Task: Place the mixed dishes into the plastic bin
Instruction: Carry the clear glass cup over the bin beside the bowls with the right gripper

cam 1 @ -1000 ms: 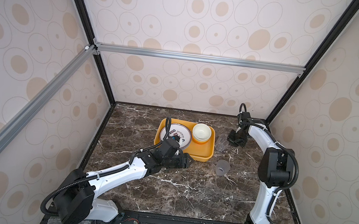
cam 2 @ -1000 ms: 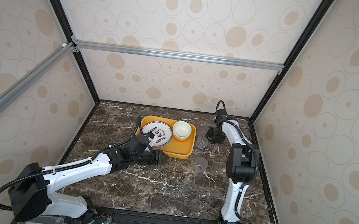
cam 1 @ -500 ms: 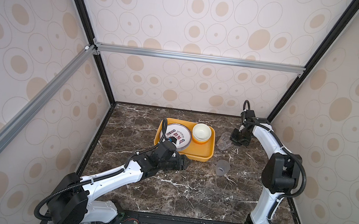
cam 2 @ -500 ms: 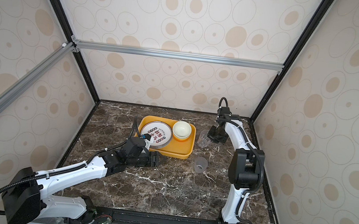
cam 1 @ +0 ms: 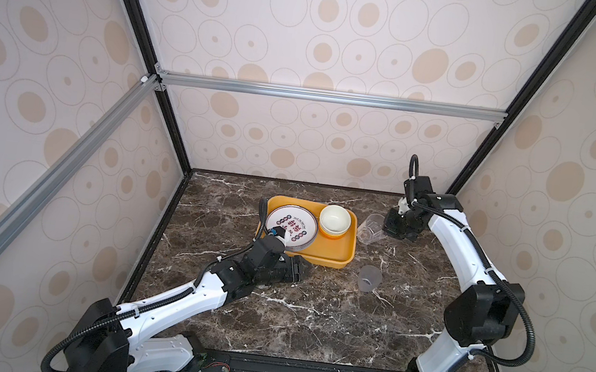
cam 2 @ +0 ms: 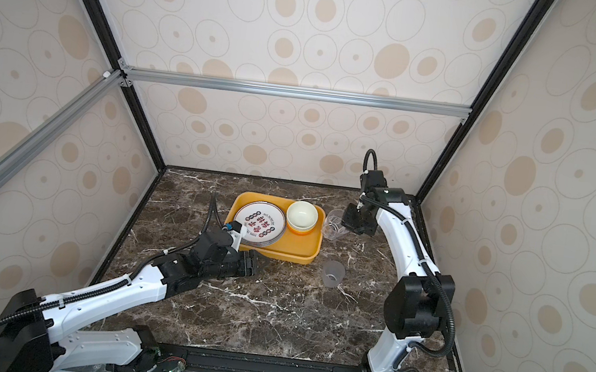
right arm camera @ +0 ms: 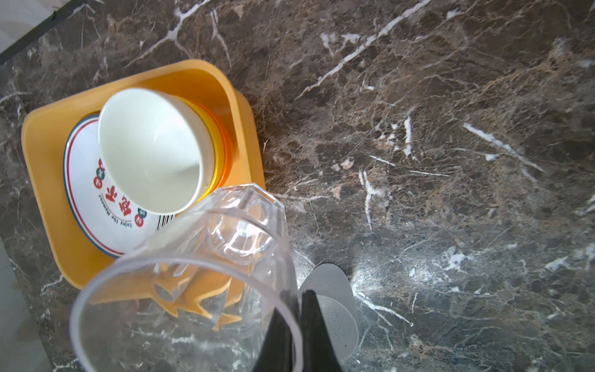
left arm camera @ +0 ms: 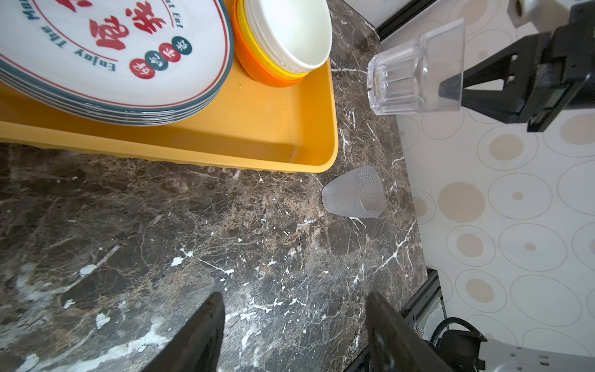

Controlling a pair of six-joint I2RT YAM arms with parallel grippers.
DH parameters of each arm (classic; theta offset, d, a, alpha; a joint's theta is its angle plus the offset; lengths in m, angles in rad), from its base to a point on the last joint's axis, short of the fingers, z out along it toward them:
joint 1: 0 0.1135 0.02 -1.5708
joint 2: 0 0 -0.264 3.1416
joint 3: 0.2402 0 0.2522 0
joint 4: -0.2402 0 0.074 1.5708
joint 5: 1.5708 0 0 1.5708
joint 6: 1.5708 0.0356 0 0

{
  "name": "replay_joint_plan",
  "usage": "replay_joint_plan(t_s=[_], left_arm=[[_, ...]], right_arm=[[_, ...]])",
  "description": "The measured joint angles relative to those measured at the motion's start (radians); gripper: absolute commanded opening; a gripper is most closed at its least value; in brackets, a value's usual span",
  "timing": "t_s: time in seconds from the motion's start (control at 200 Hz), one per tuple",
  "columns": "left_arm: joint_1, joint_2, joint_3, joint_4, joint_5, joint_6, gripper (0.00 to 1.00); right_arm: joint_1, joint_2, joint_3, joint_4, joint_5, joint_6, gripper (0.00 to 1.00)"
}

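Note:
The mustard-yellow plastic bin (cam 1: 343,246) (cam 2: 300,245) holds a stack of white plates (cam 1: 291,225) (left arm camera: 112,48) with red characters and nested bowls (cam 1: 335,218) (right arm camera: 151,151), off-white on top. My right gripper (cam 1: 386,225) (right arm camera: 297,294) is shut on the rim of a clear cup (cam 1: 370,227) (right arm camera: 209,273), which hangs tilted just right of the bin. A greyish cup (cam 1: 369,278) (left arm camera: 354,193) stands on the table at the bin's front right corner. My left gripper (cam 1: 298,268) (left arm camera: 294,298) is open and empty, well above the table by the bin's front edge.
The dark marble table (cam 1: 312,312) is walled at the back and on both sides. The right arm (cam 1: 472,262) arches along the right wall. The left arm (cam 1: 177,303) lies across the front left.
The right gripper has raised the clear cup well off the table and tilted it. The left arm has shifted a little to the left.

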Motion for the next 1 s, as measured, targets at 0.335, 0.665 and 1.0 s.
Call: replay_joint_plan(t_s=[0.335, 0.665, 1.0], left_arm=[[0.031, -0.037, -0.011, -0.014, -0.008, 0.000, 0.69], [0.036, -0.043, -0.029, -0.017, -0.008, -0.003, 0.69], [0.041, -0.053, -0.040, -0.017, -0.008, -0.011, 0.69]], right_arm=[[0.092, -0.002, 0.000, -0.032, -0.008, -0.018, 0.02], [0.189, 0.032, 0.001, -0.032, -0.007, -0.018, 0.02], [0.234, 0.117, 0.018, -0.031, 0.015, -0.018, 0.02]])
